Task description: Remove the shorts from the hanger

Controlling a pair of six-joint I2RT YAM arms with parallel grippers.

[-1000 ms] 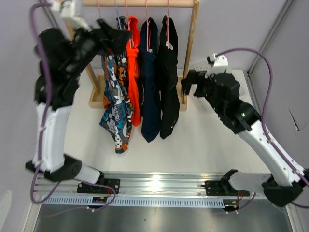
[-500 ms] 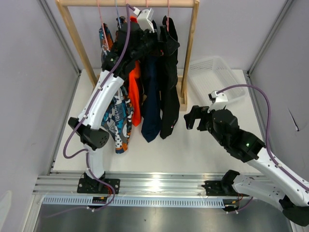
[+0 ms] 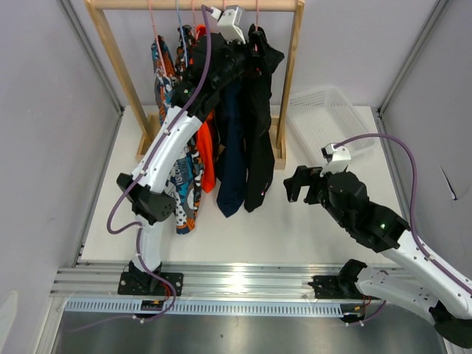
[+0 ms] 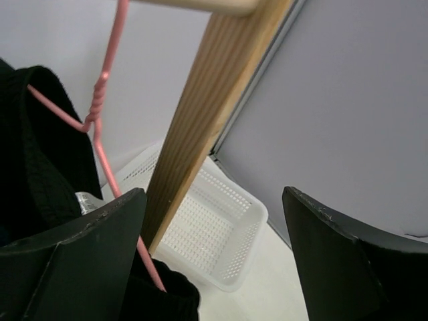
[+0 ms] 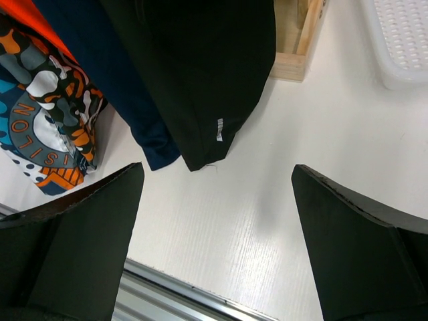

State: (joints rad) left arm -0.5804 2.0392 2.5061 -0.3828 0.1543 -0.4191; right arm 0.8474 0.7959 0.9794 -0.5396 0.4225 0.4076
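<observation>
Several shorts hang on pink hangers from a wooden rail: black shorts (image 3: 258, 147) at the right end, then navy (image 3: 230, 162), bright orange (image 3: 208, 155) and a teal-orange graphic print (image 3: 181, 192). My left gripper (image 3: 265, 55) is high up at the waistband of the black shorts (image 4: 40, 154), open. The pink hanger (image 4: 100, 127) runs down past its left finger (image 4: 93, 254), and the wooden post (image 4: 200, 127) stands between the jaws. My right gripper (image 3: 299, 184) hovers open over the table, just right of the black hem (image 5: 200, 73), holding nothing.
A white perforated basket (image 3: 324, 118) sits on the table right of the rack, also seen in the left wrist view (image 4: 221, 227). The rack's right post (image 3: 291, 81) and its wooden foot (image 5: 301, 40) stand close to both grippers. A metal rail (image 3: 236, 284) runs along the near edge.
My left arm has swung from the rack's left end across to the black shorts at the right end. My right arm has drawn back towards the near edge, still open.
</observation>
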